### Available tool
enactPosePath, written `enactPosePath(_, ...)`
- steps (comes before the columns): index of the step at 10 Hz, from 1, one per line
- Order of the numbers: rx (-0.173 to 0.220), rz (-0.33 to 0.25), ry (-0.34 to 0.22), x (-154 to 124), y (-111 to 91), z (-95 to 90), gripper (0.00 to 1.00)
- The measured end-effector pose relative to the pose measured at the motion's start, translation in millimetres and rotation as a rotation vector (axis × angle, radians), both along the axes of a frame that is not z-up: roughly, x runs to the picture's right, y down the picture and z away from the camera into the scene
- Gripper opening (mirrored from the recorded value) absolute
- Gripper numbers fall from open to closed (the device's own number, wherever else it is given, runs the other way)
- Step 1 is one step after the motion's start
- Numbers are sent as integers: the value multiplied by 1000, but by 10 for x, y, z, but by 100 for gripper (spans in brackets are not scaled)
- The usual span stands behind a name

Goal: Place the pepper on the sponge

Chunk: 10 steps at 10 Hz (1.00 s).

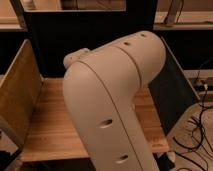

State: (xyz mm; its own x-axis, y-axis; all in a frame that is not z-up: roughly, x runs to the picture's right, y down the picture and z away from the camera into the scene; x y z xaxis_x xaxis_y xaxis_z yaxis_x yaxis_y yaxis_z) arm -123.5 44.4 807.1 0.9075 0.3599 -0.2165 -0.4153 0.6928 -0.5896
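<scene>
Surface (47, 127): light wood top, bare boards showing at left and in a strip at right. Wooden side panel (17, 95) stands along its left edge, dark side panel (172, 95) along its right. Arm (110, 100) blocks the middle, so contents there cannot be told. End effector out of sight.

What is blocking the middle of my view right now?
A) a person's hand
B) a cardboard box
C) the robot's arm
C: the pale arm fills the centre over the wooden table; the gripper, pepper and sponge are hidden from view.
</scene>
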Motion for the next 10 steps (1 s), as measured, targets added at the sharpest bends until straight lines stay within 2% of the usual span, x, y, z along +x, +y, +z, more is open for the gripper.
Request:
enactPosePath(3, 0, -2, 2, 14, -3, -10, 80)
enactPosePath(6, 27, -14, 25, 117, -43, -122, 80)
enactPosePath(8, 29, -26, 7, -1, 61, -241, 80)
enactPosePath(10, 7, -23, -21, -107, 203, -318, 80)
